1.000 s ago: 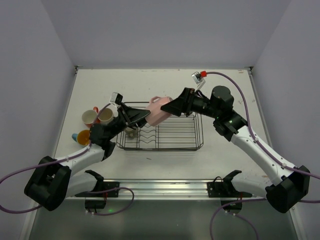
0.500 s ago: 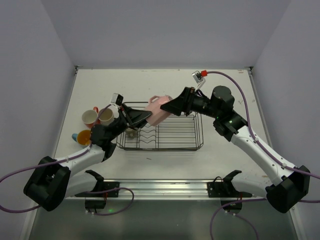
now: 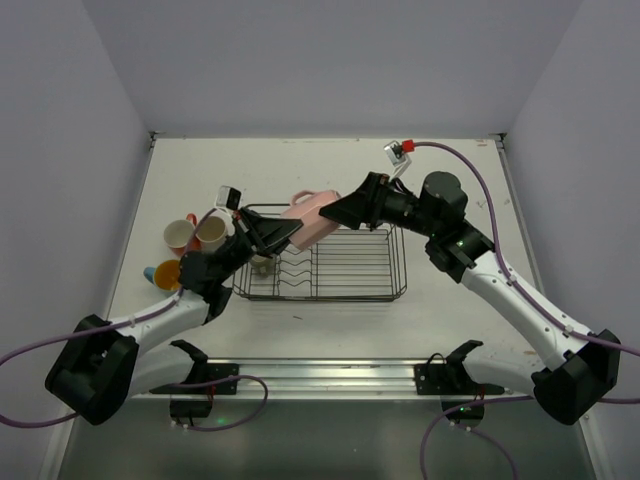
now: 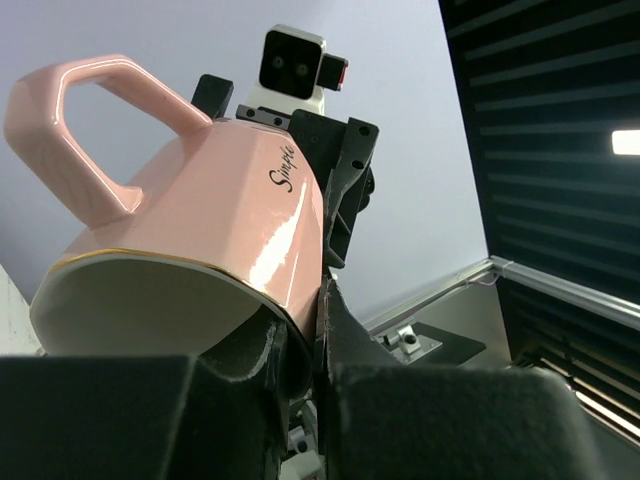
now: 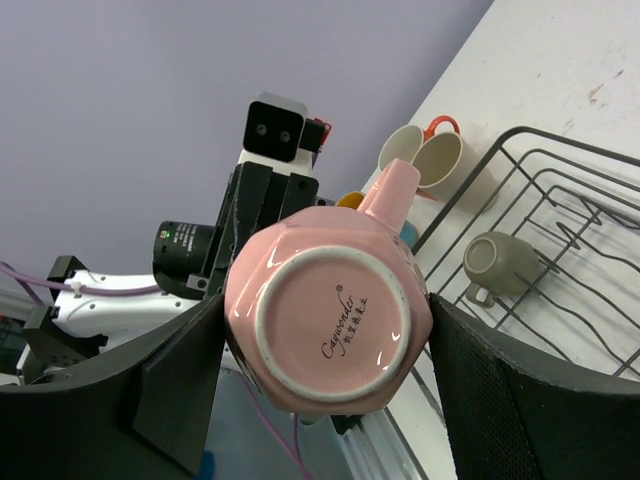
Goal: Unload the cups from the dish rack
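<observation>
I have the pink mug [image 3: 308, 216] in the air over the middle of the dish rack's far side, tipped on its side with the handle up. My right fingers [image 5: 490, 400] are spread about as wide as the mug and press on either side of its base. My left fingers [image 4: 420, 420] are nearly together, with the mug's rim wall going into the narrow gap between them. They look clamped on it, though the contact itself is hard to see. So both arms appear to hold this one mug, which reads to me as a hand-over from right to left.

Most of the unloading looks done. On the worktop [image 3: 330, 160] left of the rack sit two pale mugs side by side, one with an orange handle [image 3: 180, 234] and a beige mug [image 3: 211, 232], and nearer to me a light blue mug [image 3: 149, 272] that is orange inside.

Still to do:
- Set the pink mug down with the others.
- Take out the small olive-grey mug [image 5: 497, 262], which lies in the rack's left end.
</observation>
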`<state>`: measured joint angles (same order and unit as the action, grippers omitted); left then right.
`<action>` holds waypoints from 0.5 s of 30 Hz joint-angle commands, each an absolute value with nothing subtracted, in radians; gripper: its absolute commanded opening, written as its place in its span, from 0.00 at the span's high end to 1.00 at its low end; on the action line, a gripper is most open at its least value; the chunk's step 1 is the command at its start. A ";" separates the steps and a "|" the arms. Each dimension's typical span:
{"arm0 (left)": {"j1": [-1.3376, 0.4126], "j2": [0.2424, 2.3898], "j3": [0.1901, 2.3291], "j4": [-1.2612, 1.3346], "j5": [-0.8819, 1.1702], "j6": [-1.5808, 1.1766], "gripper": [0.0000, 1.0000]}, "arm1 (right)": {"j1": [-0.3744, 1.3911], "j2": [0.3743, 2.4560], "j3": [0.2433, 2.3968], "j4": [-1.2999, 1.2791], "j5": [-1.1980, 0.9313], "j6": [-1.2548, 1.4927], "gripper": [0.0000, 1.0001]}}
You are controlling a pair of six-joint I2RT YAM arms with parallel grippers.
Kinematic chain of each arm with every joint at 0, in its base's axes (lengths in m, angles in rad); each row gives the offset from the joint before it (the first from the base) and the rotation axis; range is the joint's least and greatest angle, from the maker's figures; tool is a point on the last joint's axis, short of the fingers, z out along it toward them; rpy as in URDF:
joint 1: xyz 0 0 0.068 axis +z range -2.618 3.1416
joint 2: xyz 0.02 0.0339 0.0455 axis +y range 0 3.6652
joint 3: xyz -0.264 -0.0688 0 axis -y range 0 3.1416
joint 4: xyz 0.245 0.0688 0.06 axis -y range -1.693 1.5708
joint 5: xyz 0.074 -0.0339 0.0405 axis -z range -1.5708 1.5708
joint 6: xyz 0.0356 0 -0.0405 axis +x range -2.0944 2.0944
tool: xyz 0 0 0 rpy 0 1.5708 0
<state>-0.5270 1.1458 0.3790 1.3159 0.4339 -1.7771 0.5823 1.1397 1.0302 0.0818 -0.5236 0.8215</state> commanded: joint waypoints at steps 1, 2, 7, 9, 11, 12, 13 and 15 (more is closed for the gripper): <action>-0.548 1.094 0.429 1.303 0.454 -1.674 1.00 | 0.601 1.157 1.094 0.077 -0.491 0.785 0.88; -0.548 1.088 0.443 1.275 0.471 -1.633 1.00 | 0.601 1.154 1.100 0.066 -0.486 0.776 0.71; -0.546 1.017 0.526 0.994 0.529 -1.516 1.00 | 0.600 1.143 1.144 0.003 -0.494 0.736 0.40; -0.548 1.015 0.529 0.988 0.538 -1.503 1.00 | 0.601 1.141 1.161 -0.027 -0.494 0.721 0.22; -0.546 1.023 0.531 0.996 0.546 -1.508 1.00 | 0.601 1.137 1.166 -0.032 -0.495 0.710 0.13; -0.546 1.028 0.532 0.999 0.558 -1.508 1.00 | 0.600 1.137 1.172 -0.037 -0.492 0.707 0.08; -0.546 1.035 0.532 1.003 0.563 -1.511 1.00 | 0.598 1.135 1.173 -0.046 -0.494 0.704 0.03; -0.546 1.034 0.526 1.019 0.571 -1.517 1.00 | 0.594 1.134 1.177 -0.054 -0.499 0.693 0.01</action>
<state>-0.5373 1.0348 0.4911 1.0119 0.5220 -1.5646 0.5907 1.1431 1.1255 -0.0551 -0.5076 0.7319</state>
